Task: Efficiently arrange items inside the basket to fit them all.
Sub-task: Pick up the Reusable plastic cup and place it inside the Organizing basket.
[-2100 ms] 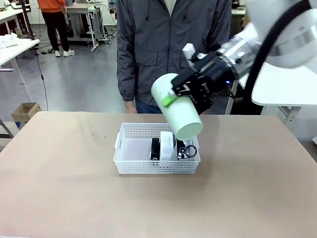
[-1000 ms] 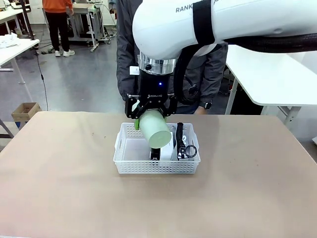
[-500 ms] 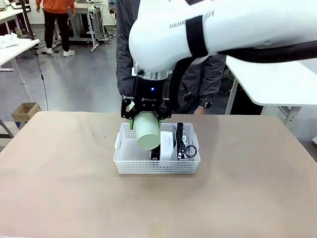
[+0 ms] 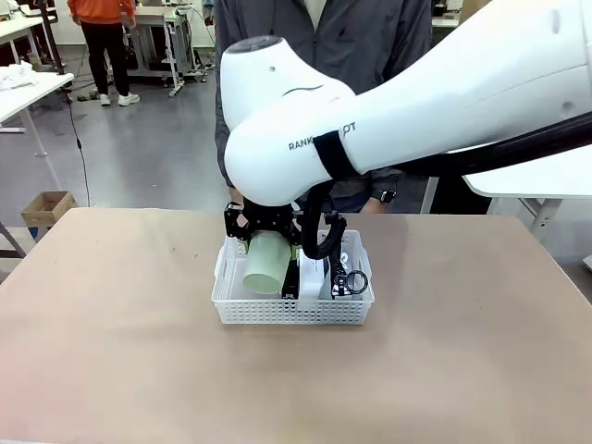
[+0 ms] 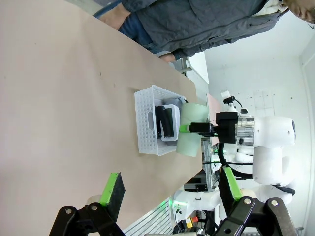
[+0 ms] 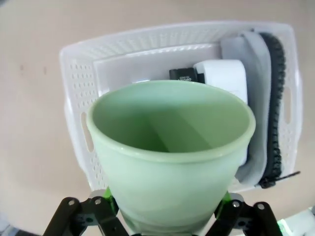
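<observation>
While right fingers (image 4: 266, 242) clamp the cup (image 4: 265, 264), basket (image 4: 231, 305) left half lies bare.

Light: bright, even, from overhead.
Shadows: soft one under the basket (image 4: 292, 311) on the table (image 4: 111, 351).
Glare: mild sheen on the white arm (image 4: 416, 102).
Blur: cup (image 6: 172, 157) close, slightly soft.
Distortion: wrist views bend at the edges.

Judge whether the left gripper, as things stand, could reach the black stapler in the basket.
Probably not directly. The right gripper holds the pale-green cup over the basket, right beside the black stapler. The open left gripper hangs well away.
</observation>
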